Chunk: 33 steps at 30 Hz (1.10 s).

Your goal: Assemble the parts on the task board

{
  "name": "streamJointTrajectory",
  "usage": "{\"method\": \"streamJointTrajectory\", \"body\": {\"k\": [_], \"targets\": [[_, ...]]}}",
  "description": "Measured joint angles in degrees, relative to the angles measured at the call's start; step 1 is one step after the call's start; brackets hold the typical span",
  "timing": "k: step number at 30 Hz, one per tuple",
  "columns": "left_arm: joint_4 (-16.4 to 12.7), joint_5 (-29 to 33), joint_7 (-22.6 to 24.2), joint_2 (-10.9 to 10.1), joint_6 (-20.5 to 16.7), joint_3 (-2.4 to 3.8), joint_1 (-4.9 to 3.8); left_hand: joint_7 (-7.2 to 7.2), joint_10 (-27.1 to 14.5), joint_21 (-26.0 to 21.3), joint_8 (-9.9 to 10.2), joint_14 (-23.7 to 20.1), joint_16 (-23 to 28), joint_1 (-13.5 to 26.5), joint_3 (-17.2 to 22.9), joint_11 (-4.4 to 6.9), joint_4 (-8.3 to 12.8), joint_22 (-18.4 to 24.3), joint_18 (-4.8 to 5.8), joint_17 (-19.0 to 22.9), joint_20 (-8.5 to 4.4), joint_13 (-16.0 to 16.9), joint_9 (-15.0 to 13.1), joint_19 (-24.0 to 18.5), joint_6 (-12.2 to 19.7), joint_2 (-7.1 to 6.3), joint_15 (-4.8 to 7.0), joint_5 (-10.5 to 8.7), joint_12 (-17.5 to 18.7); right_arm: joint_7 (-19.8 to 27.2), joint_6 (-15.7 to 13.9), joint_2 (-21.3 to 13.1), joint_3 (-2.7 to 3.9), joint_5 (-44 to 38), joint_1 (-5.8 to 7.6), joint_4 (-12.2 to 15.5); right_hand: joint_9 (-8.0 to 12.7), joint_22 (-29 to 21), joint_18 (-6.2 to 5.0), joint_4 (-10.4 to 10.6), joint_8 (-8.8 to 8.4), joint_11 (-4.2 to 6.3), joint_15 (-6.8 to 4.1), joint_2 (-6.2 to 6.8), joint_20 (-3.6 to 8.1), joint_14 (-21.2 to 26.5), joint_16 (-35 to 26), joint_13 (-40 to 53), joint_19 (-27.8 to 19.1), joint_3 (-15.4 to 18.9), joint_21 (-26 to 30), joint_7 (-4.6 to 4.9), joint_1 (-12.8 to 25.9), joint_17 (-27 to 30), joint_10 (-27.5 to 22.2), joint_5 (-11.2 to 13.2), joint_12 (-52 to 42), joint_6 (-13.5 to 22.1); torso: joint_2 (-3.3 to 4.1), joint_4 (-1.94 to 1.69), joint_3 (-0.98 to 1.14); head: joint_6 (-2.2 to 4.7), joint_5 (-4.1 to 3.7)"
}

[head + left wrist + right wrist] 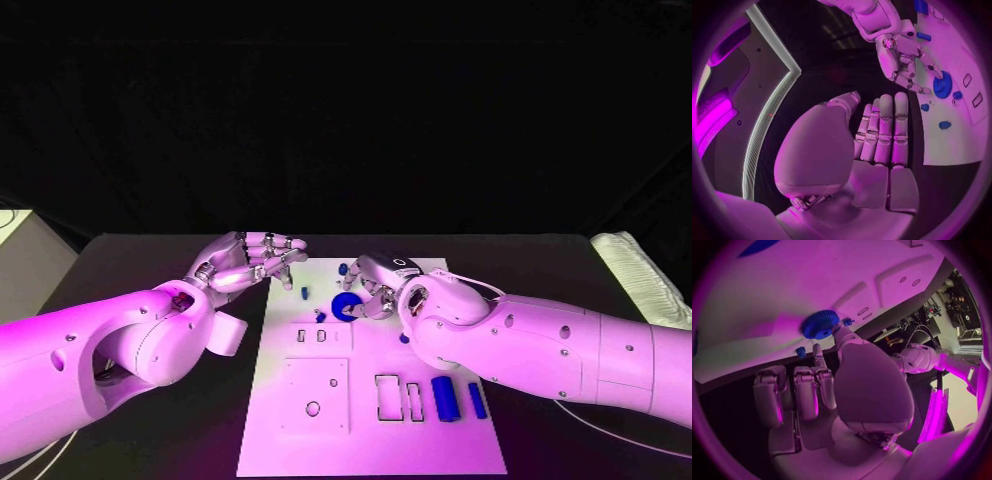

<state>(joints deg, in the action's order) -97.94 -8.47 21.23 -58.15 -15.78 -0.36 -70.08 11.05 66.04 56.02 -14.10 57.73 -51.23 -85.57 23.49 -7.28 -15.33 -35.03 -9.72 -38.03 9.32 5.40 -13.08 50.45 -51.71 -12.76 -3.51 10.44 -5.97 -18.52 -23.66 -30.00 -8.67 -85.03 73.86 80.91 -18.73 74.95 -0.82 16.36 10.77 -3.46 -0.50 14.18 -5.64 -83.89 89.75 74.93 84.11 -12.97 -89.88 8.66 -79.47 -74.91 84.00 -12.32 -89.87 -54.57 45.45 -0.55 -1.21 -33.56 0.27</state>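
The blue gear lay on the task board, toward its far end, with a few small blue parts close by. The right hand hovered just beside the gear, its fingers curled nearly shut; whether they touched it could not be told. The left hand hung over the black counter off the board's left edge, fingers straight, pressed side by side and holding nothing. Two blue bars lay unplaced beside empty slots nearer the robot, so most assembly seemingly remained.
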Motion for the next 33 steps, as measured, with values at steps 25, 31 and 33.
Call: {"method": "streamJointTrajectory", "body": {"k": [25,31,33], "targets": [[0.36,-0.01,-0.10,0.19,0.04,0.01,0.00,0.00,0.00,0.19,0.00,0.00,-0.23,0.00,0.00,0.00,0.00,-0.15,0.00,0.05,0.00,0.06,-0.09,-0.42,0.00,0.00,0.00,0.00,0.00,-0.02,1.65,0.32,0.05,1.71,-0.12,-0.85,0.00,-0.02,0.00,-0.17,0.00,-0.41,0.29,-0.23,0.00,-0.12,0.00,-0.02,0.00,0.16,0.00,0.00,0.23,0.00,-0.01,0.00,0.00,0.00,-0.01,-0.03,-0.07,-0.75,0.10],[0.38,-0.02,-0.13,0.18,0.05,0.01,0.00,0.00,0.00,0.19,0.00,0.00,-0.23,0.00,0.00,0.00,0.00,-0.14,0.00,0.05,0.00,0.05,-0.09,-0.41,0.00,0.00,0.00,0.00,0.00,0.04,1.77,0.01,0.03,1.68,-0.15,-0.61,0.00,-0.02,0.00,-0.34,0.00,-0.41,0.29,-0.23,0.00,-0.12,0.00,-0.02,0.00,0.33,0.00,0.00,0.23,0.00,-0.01,0.00,0.00,0.00,-0.03,-0.03,-0.02,-0.77,0.12],[0.38,-0.02,-0.14,0.17,0.05,0.01,0.00,0.00,0.00,0.19,0.00,0.00,-0.23,0.00,0.00,0.00,0.00,-0.14,0.00,0.05,0.00,0.05,-0.09,-0.41,0.00,0.00,0.00,0.00,0.00,0.06,1.78,-0.03,0.03,1.66,-0.15,-0.57,0.00,-0.02,0.00,-0.34,0.00,-0.41,0.29,-0.23,0.00,-0.12,0.00,-0.02,0.00,0.33,0.00,0.00,0.23,0.00,-0.01,0.00,0.00,0.00,-0.03,-0.02,-0.02,-0.77,0.13]]}}
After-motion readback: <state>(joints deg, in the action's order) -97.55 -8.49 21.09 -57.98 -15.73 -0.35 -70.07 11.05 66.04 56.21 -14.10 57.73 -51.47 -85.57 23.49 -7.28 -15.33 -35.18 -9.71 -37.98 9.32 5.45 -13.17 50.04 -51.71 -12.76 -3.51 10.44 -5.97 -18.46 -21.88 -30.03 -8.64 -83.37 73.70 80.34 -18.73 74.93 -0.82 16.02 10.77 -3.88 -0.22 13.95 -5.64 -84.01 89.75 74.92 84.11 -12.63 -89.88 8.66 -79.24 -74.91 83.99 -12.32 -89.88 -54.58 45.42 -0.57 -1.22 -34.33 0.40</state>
